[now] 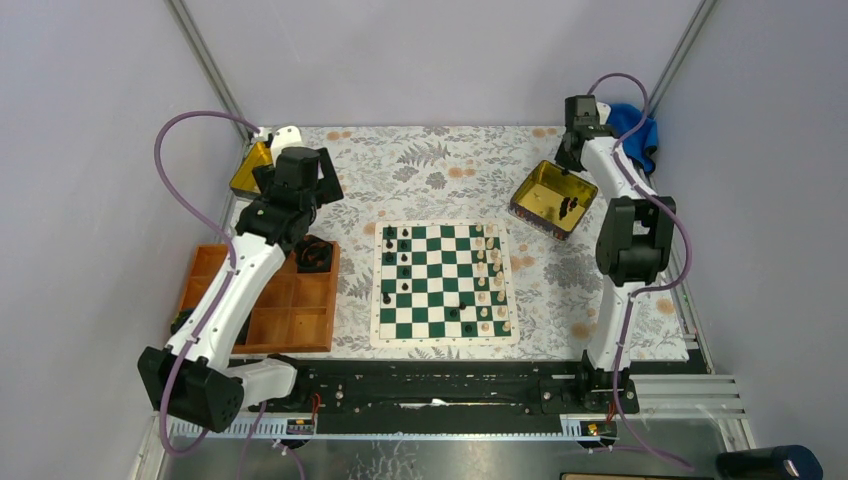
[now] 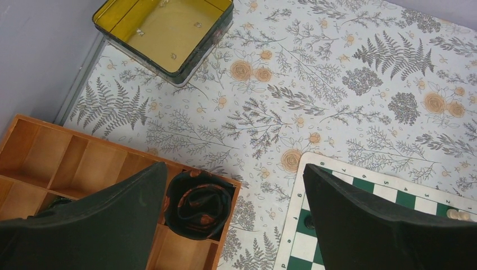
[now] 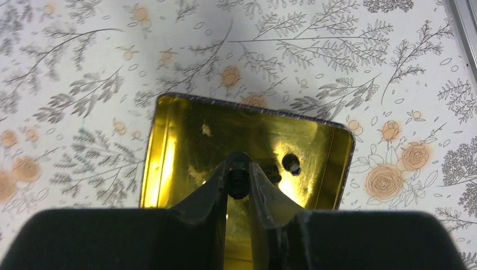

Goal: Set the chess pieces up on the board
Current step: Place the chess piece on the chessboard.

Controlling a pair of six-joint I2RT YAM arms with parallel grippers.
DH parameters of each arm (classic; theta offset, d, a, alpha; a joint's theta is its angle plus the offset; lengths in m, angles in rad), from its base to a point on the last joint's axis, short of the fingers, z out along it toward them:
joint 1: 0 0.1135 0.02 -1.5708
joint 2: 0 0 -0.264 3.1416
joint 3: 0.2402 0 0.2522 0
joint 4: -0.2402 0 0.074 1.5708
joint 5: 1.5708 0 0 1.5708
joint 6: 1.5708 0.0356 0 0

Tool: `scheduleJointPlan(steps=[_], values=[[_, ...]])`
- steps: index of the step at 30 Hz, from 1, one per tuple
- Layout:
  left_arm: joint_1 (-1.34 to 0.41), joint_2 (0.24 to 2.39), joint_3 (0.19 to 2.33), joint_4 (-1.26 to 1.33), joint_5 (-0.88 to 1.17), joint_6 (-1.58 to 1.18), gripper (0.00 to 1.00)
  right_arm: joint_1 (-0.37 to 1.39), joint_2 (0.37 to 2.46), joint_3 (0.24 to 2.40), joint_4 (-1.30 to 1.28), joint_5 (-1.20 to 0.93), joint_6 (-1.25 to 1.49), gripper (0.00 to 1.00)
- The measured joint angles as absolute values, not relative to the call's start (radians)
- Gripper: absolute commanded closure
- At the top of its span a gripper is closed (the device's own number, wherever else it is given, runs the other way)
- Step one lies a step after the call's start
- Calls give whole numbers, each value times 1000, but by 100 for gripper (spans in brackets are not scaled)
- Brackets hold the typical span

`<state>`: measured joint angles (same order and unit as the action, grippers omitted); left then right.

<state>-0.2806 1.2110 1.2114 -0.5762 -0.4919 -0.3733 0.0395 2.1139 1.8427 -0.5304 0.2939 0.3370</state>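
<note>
above the gold tin (image 3: 154, 157) walls is right gripper (image 3: 238, 167) pinching a chess piece (image 3: 238, 181).

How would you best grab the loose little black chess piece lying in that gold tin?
Probably by its head, coming straight down from above. The black piece shows as a small round dot, so it seems to stand upright, and the walls of the tin would block a sideways approach.

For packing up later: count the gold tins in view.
2. The left tin sits at the far-left corner; the right tin lies right of the board, below the right gripper.
</note>
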Motion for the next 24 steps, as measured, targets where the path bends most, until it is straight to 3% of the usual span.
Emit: scheduleJointPlan(steps=[7,18,24], values=[[-288,1193,1211,-576,-489,-380,1,172,2008,1778,-549,294,327,100],[-294,1127,1186,-576,-489,-388,1,621,1961,1769,-598,284,331,100],[-295,1082,1170,-577,-490,-392,1,781,1985,1839,-641,271,342,100]])
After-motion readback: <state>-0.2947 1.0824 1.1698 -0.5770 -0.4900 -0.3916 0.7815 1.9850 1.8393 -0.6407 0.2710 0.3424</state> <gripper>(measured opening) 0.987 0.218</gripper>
